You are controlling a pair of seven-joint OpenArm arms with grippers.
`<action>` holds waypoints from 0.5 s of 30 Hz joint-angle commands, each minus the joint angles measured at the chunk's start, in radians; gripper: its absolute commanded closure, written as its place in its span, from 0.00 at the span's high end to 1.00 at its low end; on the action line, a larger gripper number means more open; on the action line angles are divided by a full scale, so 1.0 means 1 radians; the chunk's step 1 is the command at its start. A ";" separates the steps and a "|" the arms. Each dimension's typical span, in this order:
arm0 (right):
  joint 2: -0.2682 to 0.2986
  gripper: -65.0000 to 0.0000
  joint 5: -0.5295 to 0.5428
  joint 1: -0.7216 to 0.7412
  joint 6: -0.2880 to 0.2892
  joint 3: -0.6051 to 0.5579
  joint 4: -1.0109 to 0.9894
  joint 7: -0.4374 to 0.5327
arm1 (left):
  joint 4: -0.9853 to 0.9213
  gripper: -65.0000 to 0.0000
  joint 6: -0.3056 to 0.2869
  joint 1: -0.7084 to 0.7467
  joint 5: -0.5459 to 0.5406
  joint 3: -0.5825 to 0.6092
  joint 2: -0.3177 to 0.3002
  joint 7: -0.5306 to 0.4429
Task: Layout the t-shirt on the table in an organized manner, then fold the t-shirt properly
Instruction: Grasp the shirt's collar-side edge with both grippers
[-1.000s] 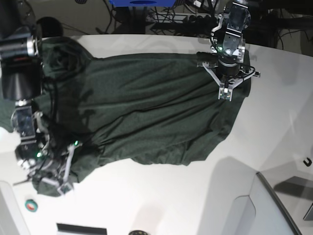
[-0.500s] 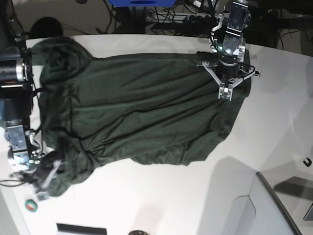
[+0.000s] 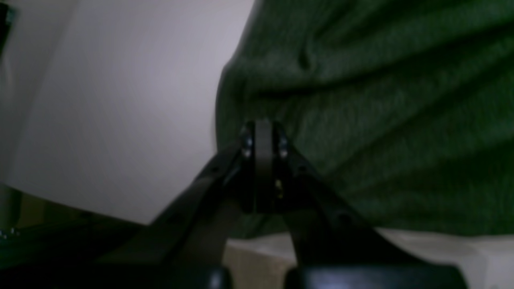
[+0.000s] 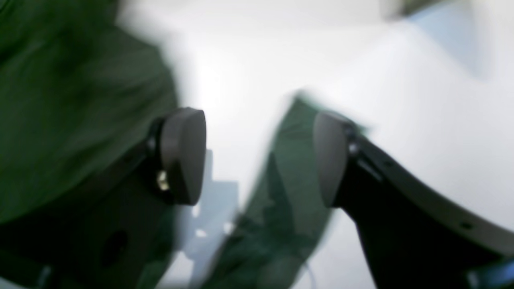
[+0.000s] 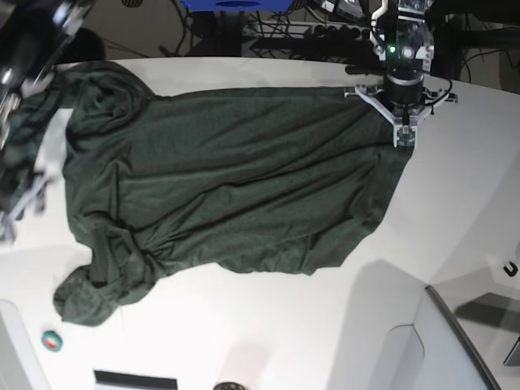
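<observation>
Your left gripper (image 5: 404,138) is shut but empty above the t-shirt (image 5: 236,179) at its corner, while the right gripper (image 4: 257,156) hangs with jaws apart, holding nothing. The shirt sprawls across the table (image 5: 325,325), long axis running between the two arms. Its bunched, untidy end lies nearest your right arm, so I'd guess that side needs pulling out next.

The t-shirt (image 5: 236,179) is showing a plain dark forest green with no print, and the table (image 5: 325,325) under it is reading as smooth white. Between the right gripper (image 4: 259,156)'s spread jaws, a blurred green strip of cloth is lying against white, while the pads (image 4: 182,154) themselves are looking dark grey. The left gripper (image 3: 263,132) is showing black, with green fabric just beyond its closed tips and pale grey-white surface off to one side.
</observation>
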 commanded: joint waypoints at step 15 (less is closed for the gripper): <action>-0.160 0.57 -0.002 -0.225 0.007 0.196 0.182 -0.031 | 0.032 0.11 -0.416 0.125 -0.582 -0.284 -0.033 -0.025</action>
